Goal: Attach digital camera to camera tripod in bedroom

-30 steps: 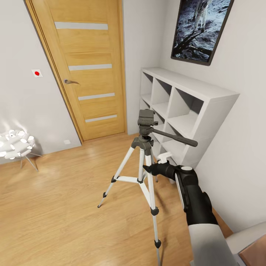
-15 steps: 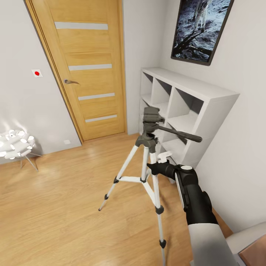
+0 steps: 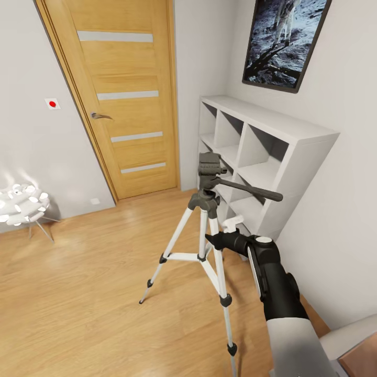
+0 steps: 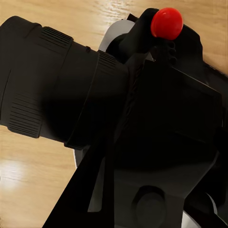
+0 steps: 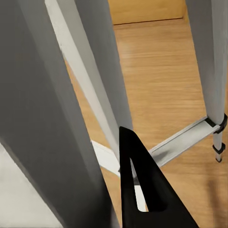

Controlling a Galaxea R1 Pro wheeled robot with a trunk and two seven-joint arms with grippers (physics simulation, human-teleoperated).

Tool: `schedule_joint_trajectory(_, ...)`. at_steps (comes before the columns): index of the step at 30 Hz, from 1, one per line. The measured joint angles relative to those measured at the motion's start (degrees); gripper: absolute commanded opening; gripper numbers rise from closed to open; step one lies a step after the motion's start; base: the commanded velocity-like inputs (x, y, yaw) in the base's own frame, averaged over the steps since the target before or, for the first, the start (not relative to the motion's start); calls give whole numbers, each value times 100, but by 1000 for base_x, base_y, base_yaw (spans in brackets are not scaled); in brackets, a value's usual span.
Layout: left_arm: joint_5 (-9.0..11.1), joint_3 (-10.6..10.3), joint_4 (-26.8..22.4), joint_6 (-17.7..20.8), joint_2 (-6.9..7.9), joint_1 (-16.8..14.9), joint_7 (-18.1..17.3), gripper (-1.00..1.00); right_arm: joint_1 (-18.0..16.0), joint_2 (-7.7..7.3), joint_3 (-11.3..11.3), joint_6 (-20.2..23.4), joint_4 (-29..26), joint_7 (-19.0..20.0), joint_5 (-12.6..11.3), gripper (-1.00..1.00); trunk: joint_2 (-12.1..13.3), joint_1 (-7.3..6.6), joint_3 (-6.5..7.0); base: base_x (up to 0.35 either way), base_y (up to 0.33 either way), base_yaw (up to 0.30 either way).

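Note:
The camera tripod (image 3: 208,209) stands on the wood floor in front of the white cube shelf, its dark grey head (image 3: 210,166) up and its black pan handle (image 3: 251,191) pointing right. My right gripper (image 3: 211,241) reaches in from the lower right and is closed on one silver leg just below the head. In the right wrist view one black finger (image 5: 137,185) lies against the legs (image 5: 102,95). Close in the left wrist view is the digital camera (image 4: 118,118), matte black with a red dot button (image 4: 166,23). My left gripper (image 4: 142,190) holds it above the floor.
A wooden door (image 3: 125,99) is shut at the back left. The white cube shelf (image 3: 264,157) lines the right wall under a framed picture (image 3: 285,39). A white spiky lamp (image 3: 21,204) sits on the floor at left. A grey bed corner (image 3: 348,340) shows at lower right.
The tripod swung a little to the right with my right gripper, then came back slightly left. Its head and pan handle shifted with it. The room has not shifted.

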Motion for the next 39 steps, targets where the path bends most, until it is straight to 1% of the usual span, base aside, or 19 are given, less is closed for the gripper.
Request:
schedule_joint_trajectory(7,-96,-69,-113,89,35,-12,-12,-100,-44,0,-8,-37,-14,26,38,-100,0,0,0,0,0,0)
schedule_joint_trajectory(12,-400,-78,-175,632,129,-89,-9,-100,-47,0,-3,-28,-5,7,11,-100,-1,0,0,0,0,0)
schedule_joint_trajectory(14,-517,-66,-204,1051,157,-347,-9,-100,-47,0,-1,-23,-8,4,8,-100,-1,0,1,0,0,0)
schedule_joint_trajectory(21,-594,-51,-259,1939,173,-1701,-8,-100,-48,0,-10,-33,5,-9,-10,-100,-2,-1,2,0,0,0)
schedule_joint_trajectory(22,-612,-94,-286,2142,171,-1950,-7,-100,-46,0,-10,-31,2,-12,-13,-100,-2,-1,2,0,0,0)
schedule_joint_trajectory(25,-576,-38,-452,2649,171,-2683,-8,-100,53,0,-11,-62,-91,-16,-22,-100,-1,-1,2,0,0,0)
schedule_joint_trajectory(26,-577,-30,-482,2731,175,-2834,-5,-100,91,0,-11,-84,-118,-14,-27,-100,-2,-1,2,0,0,0)
schedule_joint_trajectory(27,-617,-141,-508,2858,195,-3068,4,-100,163,-1,-16,-115,-189,-10,-33,-100,0,-1,0,0,0,0)
schedule_joint_trajectory(28,-570,-27,-534,2923,206,-3342,1,-100,198,0,-19,-138,-211,-8,-34,-100,-2,-1,2,0,0,0)
schedule_joint_trajectory(29,-616,-92,-555,3040,249,-3637,9,-100,245,0,-21,-151,-258,-4,-39,-100,-1,0,2,0,0,0)
schedule_joint_trajectory(30,-573,-29,-575,3113,271,-3826,6,-100,263,0,-22,-162,-268,-5,-43,-100,-2,-1,2,0,0,0)
schedule_joint_trajectory(31,-609,-74,-581,3192,293,-3993,10,-100,277,0,-22,-162,-284,-8,-50,-100,-1,0,2,0,0,0)
schedule_joint_trajectory(32,-615,-140,-592,3386,327,-4288,10,-100,296,0,-23,-169,-306,-8,-52,-100,0,-1,0,0,0,0)
schedule_joint_trajectory(33,-551,-21,-608,3509,335,-4606,7,-100,303,0,-25,-188,-298,-8,-48,-100,-2,-1,2,0,0,0)
schedule_joint_trajectory(35,-599,-70,-613,3853,354,-5105,13,-100,317,0,-30,-196,-313,-8,-44,-100,-2,-1,3,0,0,0)
schedule_joint_trajectory(36,-764,-272,-1041,4484,321,-5368,590,-100,330,0,-49,-206,-345,-9,-28,-100,2,0,0,0,0,0)
schedule_joint_trajectory(37,-678,-128,-1259,4618,309,-5781,800,-100,330,0,-54,-121,-392,-8,-24,-100,2,0,0,0,0,0)
schedule_joint_trajectory(38,-542,-46,-1347,4673,298,-6497,926,-100,330,0,-46,-83,-402,-13,-42,-100,2,0,0,0,0,0)
schedule_joint_trajectory(39,-600,-56,-1476,4797,275,-7434,1215,-100,330,0,-45,-80,-404,-15,-46,-100,2,0,1,0,0,0)
